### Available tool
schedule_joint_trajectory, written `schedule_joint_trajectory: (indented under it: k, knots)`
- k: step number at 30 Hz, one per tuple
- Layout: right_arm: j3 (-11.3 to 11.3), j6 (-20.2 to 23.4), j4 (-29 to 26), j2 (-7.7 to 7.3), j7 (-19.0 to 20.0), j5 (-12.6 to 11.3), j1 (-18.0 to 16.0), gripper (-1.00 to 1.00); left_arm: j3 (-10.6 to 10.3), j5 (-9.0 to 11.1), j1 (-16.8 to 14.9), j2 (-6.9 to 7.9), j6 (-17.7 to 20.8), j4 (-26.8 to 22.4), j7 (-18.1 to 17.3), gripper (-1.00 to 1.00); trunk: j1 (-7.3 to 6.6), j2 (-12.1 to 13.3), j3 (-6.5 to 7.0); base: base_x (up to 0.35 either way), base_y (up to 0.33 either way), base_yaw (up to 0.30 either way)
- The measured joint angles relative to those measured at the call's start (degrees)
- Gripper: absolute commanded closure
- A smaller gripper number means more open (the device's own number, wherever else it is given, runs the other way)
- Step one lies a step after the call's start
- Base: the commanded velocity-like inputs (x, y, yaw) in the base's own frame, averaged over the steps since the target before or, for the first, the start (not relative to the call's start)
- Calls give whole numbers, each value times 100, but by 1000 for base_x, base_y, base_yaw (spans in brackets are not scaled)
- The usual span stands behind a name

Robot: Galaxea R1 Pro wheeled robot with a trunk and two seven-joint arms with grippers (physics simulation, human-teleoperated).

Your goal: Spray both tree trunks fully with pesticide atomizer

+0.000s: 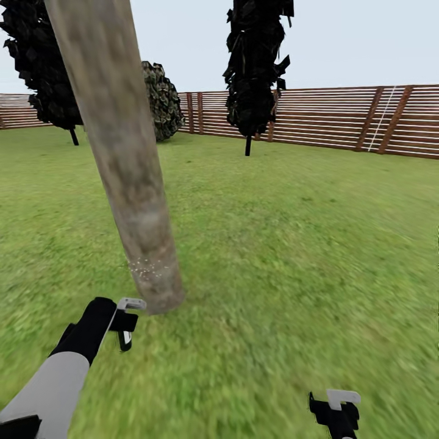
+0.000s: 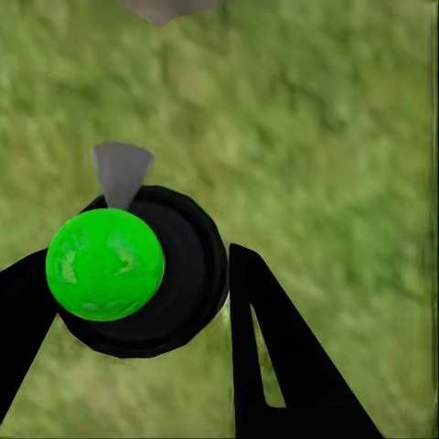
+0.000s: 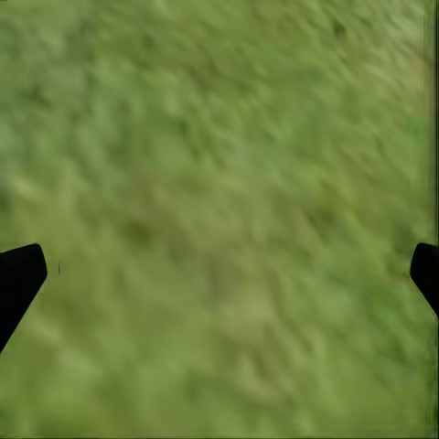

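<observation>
Atomizer (image 2: 137, 274) in left claw (image 2: 128, 302)

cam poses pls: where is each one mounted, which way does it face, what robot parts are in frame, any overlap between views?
Head: on the robot's head, facing forward and down over the lawn at the tree trunk; left gripper and right gripper show.
Left wrist: looks along the fingers at the atomizer held over grass.
Right wrist: faces grass between spread fingertips.
Shared: lawn; head and left wrist share the left gripper.
</observation>
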Motion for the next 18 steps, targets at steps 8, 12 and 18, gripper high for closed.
schedule_joint_trajectory:
  k: [8,12,18]
  knots:
    - [0,1,-7,0,-5,-5,0,-100,287,484,66,-45,-312,55,44,100,-1,0,0,174,-240,2]
    - [3,0,-7,0,-16,-4,-1,-100,377,497,297,-41,-770,98,636,100,-1,0,0,132,-213,192]
    - [-1,2,-3,0,-24,-1,0,-100,377,684,325,-359,-793,54,1120,100,1,0,0,19,-34,272]
